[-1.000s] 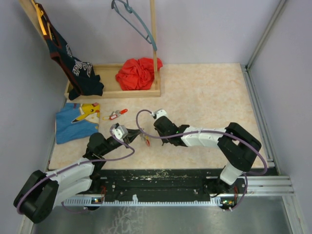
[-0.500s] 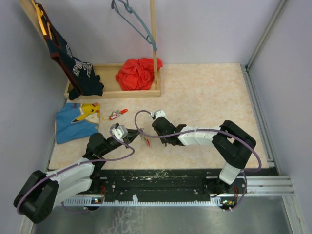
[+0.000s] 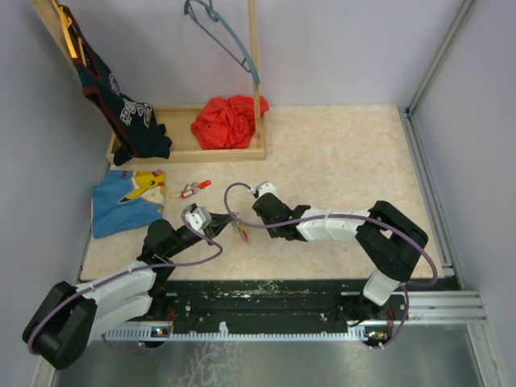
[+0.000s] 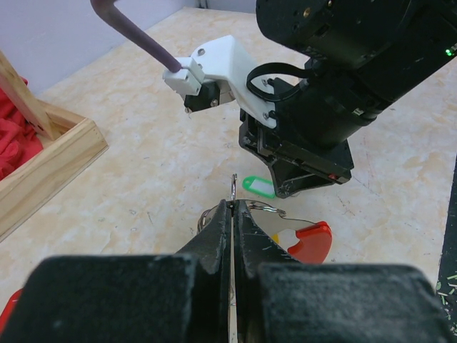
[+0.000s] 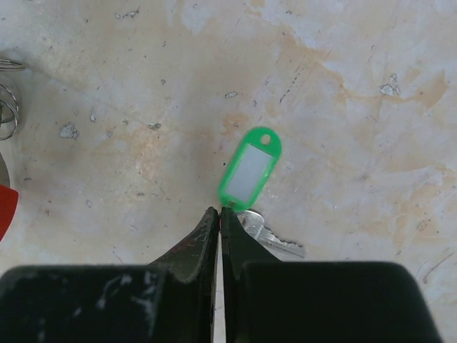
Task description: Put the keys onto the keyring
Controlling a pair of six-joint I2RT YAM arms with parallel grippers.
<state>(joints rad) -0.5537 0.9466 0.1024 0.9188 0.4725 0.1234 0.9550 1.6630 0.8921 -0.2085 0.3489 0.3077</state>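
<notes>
In the left wrist view my left gripper (image 4: pixel 234 203) is shut on a thin metal keyring (image 4: pixel 234 187) that stands up from its tips. Wire loops and a red tag (image 4: pixel 312 241) hang from it. The key with a green tag (image 5: pixel 248 170) lies flat on the table, its silver blade (image 5: pixel 275 241) beside my right fingers. My right gripper (image 5: pixel 219 211) is shut with its tips at the joint between tag and key. It also shows in the left wrist view (image 4: pixel 258 187). In the top view both grippers meet mid-table, the left (image 3: pixel 228 223) and the right (image 3: pixel 251 229).
A small red and metal bunch (image 3: pixel 193 189) lies beside a blue cloth with a yellow cartoon print (image 3: pixel 129 201). A wooden tray (image 3: pixel 185 151) at the back holds a red cloth (image 3: pixel 227 122). A dark shirt (image 3: pixel 121 113) and a hanger (image 3: pixel 222 36) hang from the rack.
My right arm shifted slightly left, then back right. The left arm has not moved.
</notes>
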